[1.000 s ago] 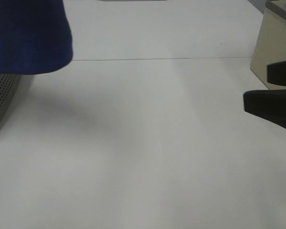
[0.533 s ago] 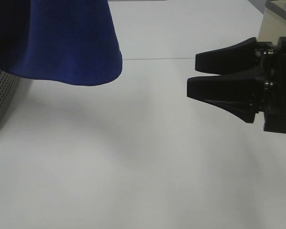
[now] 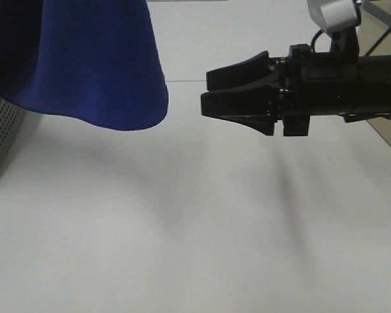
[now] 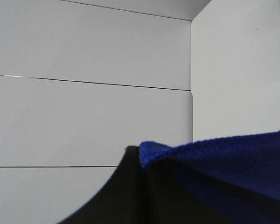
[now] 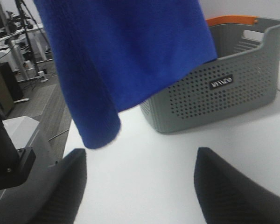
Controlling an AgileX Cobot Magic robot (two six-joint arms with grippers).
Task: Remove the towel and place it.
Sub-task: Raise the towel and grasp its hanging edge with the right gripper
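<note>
One plush blue towel (image 3: 85,59) (hanging), rounded hem; perforated grey basket (image 5: 214,88)

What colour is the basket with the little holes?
The basket is grey, clearest in the right wrist view.

- A white table (image 3: 182,248), one thin seam crossing its far half, under soft, even light.
- White panelled surface (image 4: 84,116); grey floor (image 5: 39,100) beyond the table.
</note>
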